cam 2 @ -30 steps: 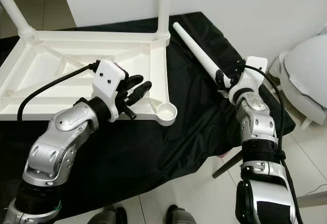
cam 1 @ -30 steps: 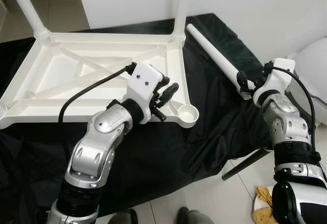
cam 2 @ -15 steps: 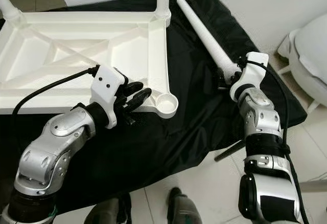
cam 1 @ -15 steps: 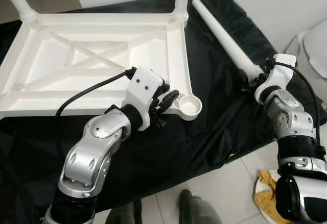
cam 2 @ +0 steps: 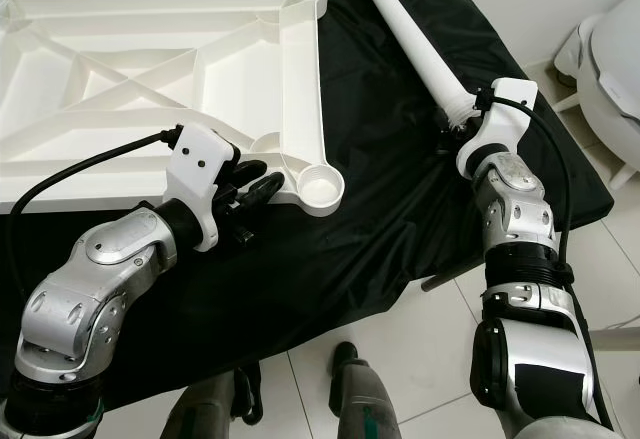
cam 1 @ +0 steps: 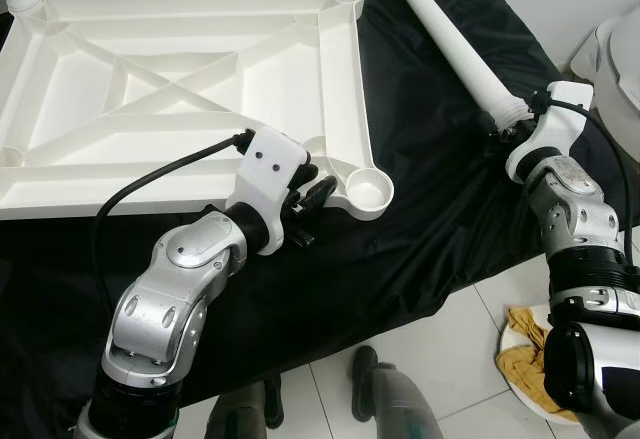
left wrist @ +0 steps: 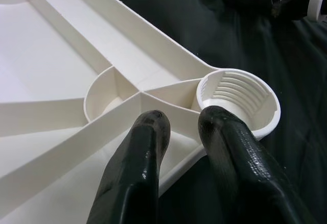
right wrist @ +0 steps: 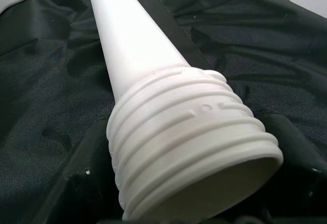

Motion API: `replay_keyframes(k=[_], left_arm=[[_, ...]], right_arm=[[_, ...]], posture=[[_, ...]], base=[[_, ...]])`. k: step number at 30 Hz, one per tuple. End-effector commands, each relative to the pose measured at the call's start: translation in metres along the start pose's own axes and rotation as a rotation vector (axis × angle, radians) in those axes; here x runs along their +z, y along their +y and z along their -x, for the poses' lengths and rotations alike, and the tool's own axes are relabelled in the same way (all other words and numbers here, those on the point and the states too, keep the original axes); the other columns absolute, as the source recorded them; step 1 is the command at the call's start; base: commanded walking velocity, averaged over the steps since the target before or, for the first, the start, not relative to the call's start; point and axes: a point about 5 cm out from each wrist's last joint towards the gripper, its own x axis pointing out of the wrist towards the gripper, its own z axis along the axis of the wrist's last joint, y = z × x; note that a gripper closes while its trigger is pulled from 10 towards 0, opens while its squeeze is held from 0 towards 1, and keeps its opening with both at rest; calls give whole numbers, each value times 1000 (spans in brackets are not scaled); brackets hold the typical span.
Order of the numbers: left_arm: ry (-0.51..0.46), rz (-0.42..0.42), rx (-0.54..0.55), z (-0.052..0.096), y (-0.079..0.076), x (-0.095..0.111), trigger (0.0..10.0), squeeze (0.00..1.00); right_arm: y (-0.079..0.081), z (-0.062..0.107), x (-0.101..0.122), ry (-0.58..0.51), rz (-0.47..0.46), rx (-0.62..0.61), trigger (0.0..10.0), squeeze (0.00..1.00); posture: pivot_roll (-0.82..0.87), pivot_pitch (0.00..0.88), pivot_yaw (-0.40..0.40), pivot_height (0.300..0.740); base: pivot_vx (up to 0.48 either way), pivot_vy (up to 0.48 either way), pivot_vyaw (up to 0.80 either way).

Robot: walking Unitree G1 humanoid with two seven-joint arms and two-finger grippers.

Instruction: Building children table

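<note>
The white children's table top [cam 1: 160, 89] lies upside down on a black cloth, with legs standing in its two far corners. Its near right corner has an empty threaded socket [cam 1: 365, 191]. My left gripper [cam 1: 308, 194] hovers at that corner's rim, just left of the socket [left wrist: 239, 97]. Its fingers [left wrist: 145, 142] are open by a narrow gap and hold nothing. A loose white leg [cam 1: 450, 44] lies on the cloth to the right. My right gripper [cam 1: 510, 127] is shut on its threaded end [right wrist: 194, 132], with a black finger [right wrist: 84, 183] on either side.
The black cloth [cam 1: 420, 229] hangs over the platform's near edge onto white tiled floor. A person's shoes [cam 1: 385, 404] stand at the bottom. A yellow rag [cam 1: 525, 344] lies by my right arm, and a white rounded object [cam 1: 615, 49] is at the far right.
The head camera has shifted, so the whole scene sits higher and nearer. My left gripper has settled closer to the near rim beside the socket. My right gripper still holds the leg.
</note>
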Motion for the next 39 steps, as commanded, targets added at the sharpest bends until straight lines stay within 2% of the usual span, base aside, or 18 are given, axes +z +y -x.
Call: replay_keyframes(k=[1,8,9,10,11,14,15,17,18,19,20,26,29,31,34,35,39], left_arm=[[-4,-1,22,3,0,2,10000,0],[-28,0,49,-2,5,4,10000,0],[-42,-1,60,-4,7,6,10000,0],[-42,-1,60,-4,7,6,10000,0],[-43,-1,62,-5,7,6,10000,0],[-52,-15,55,-10,9,8,10000,0],[-58,-20,53,-10,9,9,10000,0],[-62,-22,52,-10,9,10,10000,0],[-68,-24,49,-11,10,11,10000,0],[-68,-24,49,-11,10,11,10000,0],[-74,-29,46,-13,11,12,10000,0],[-96,-31,31,-18,13,15,10000,0],[-106,-25,20,-22,14,15,10000,0],[-108,-20,17,-24,15,14,10000,0],[-108,-18,16,-25,16,14,10000,0],[-120,-3,3,-26,16,16,10000,0],[-141,15,-5,-28,17,19,10000,0]], right_arm=[[2,3,-19,70,6,13,0,0],[15,11,-7,-102,75,88,0,0],[18,17,-6,-155,77,87,863,0],[18,17,-6,-155,77,87,863,0],[19,19,-7,-168,67,75,2824,0],[21,27,-8,-212,20,54,2392,0],[21,30,-7,-227,-1,44,3216,0],[21,31,-6,-236,-14,36,3216,0],[21,34,-5,-250,-25,21,4902,0],[21,34,-5,-250,-25,21,4902,0],[22,36,-5,-261,-30,1,10000,0],[25,44,-3,-324,-80,-66,10000,0],[31,48,5,-400,-128,-72,10000,0],[37,48,13,-446,-122,-50,10000,0],[38,48,15,-454,-119,-46,10000,0],[47,45,29,-493,-116,7,10000,0],[64,46,46,-555,-108,118,10000,0]], posture=[[39,371,68,740],[26,341,49,740],[22,330,45,740],[22,330,45,740],[18,318,43,740],[9,298,41,740],[9,298,41,740],[9,298,41,740],[2,285,44,740],[2,285,44,740],[-4,279,45,740],[-20,266,52,740],[-30,258,60,740],[-34,254,62,740],[-34,254,62,740],[-36,250,60,740],[-34,249,55,740]], base=[[0,0,0],[0,0,0],[0,0,0],[0,0,0],[0,0,0],[0,0,0],[0,0,0],[0,0,0],[0,0,0],[0,0,0],[0,0,0],[0,0,0],[0,0,0],[0,0,0],[0,0,0],[0,0,0],[0,0,0]])
